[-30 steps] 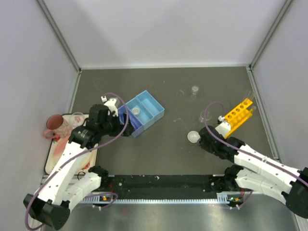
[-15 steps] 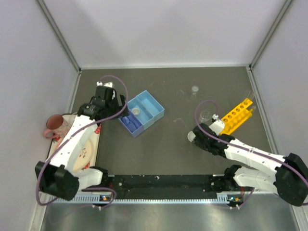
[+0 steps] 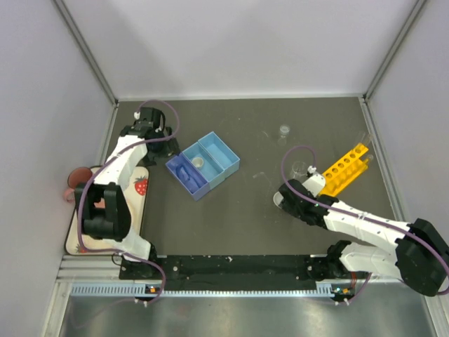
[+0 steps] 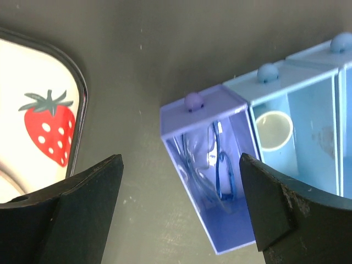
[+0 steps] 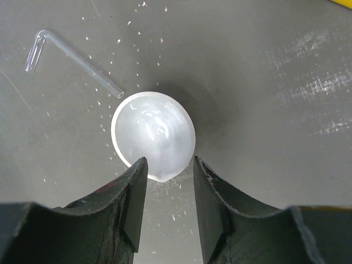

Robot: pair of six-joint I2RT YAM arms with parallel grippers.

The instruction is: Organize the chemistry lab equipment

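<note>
**Goggles stowed, dish next**
Left gripper [image 4: 180,190], wide and empty, backs off the blue-framed goggles [image 4: 212,170] in the tray [image 4: 291,71]; right gripper [image 5: 168,187] narrows astride the white dish [image 5: 154,132] at its fingertips.

A dark grey matte tabletop [image 3: 245,133] spreads beneath the left gripper [image 4: 180,181] and right gripper [image 5: 169,165]. Pale walls [image 3: 245,49] rise beyond and either side of them, joined by aluminium posts [image 3: 84,49]. Behind them runs a ribbed metal rail [image 3: 231,289]. The light is soft and even.
</note>
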